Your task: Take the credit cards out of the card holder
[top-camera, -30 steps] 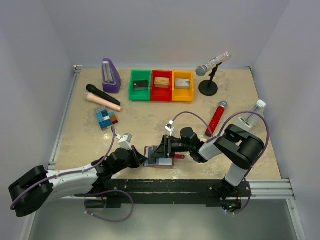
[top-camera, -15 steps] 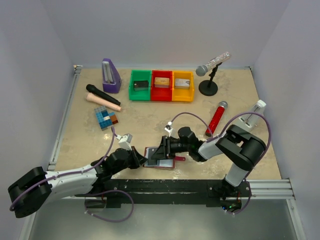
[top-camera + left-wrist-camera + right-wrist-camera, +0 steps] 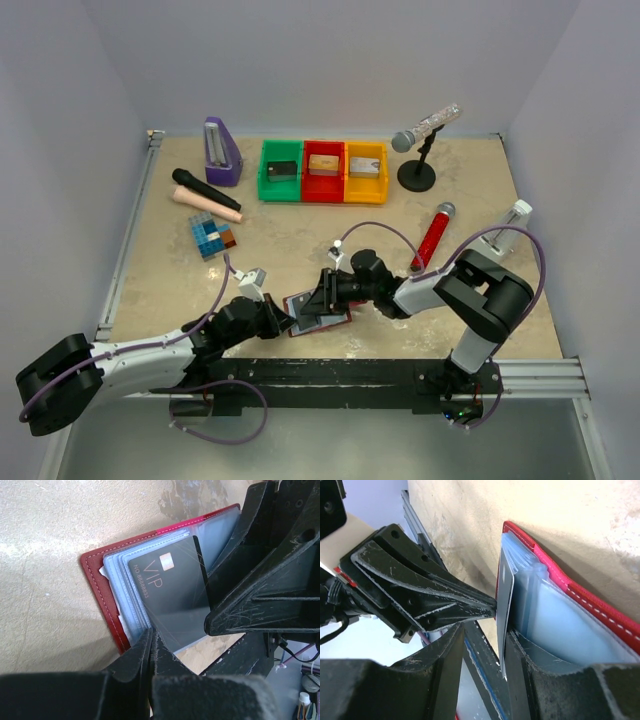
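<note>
There's lettering on the black card [image 3: 170,595]: "VIP" in pale capitals, big and clear in the left wrist view. Just beneath it runs a finer line, starting "NO" and then a string of digits too small to call.

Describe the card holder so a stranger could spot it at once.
Look at the middle of the table's near edge. The card holder lies open there, holding a black card. Unlike the round red microphone to its right, it is flat, with bluish clear pockets.
</note>
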You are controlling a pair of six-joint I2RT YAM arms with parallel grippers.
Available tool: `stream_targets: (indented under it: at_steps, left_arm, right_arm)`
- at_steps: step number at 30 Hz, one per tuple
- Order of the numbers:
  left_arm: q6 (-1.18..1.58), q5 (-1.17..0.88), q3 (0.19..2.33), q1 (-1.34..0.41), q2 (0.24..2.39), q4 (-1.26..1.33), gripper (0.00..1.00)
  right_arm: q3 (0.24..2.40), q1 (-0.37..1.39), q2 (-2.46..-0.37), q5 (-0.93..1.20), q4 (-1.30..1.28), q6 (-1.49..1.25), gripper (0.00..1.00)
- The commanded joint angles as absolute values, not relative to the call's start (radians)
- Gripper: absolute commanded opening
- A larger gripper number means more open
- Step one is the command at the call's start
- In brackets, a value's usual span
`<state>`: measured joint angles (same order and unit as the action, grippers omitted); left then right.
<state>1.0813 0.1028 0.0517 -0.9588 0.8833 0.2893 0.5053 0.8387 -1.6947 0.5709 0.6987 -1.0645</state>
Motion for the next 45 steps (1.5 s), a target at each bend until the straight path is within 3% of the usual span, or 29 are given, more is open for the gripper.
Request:
stream_targets:
  at_steps: [1, 21, 45]
  left_arm:
    - [1.083, 0.081, 0.002, -0.968, 0.882, 0.354, 0.00]
    - [1.089, 0.161, 0.000, -0.968, 0.762, 0.252, 0.00]
    - [1.095, 0.147, 0.000, -0.968, 0.864, 0.314, 0.00]
  right_arm:
    - [0.563, 0.850, -1.687, 0.577, 0.689, -1.048, 0.41]
    - [0.580, 0.850, -1.720, 0.649, 0.630, -1.003, 0.40]
    - [0.609, 0.857, -1.750, 0.701, 0.689, -1.042, 0.41]
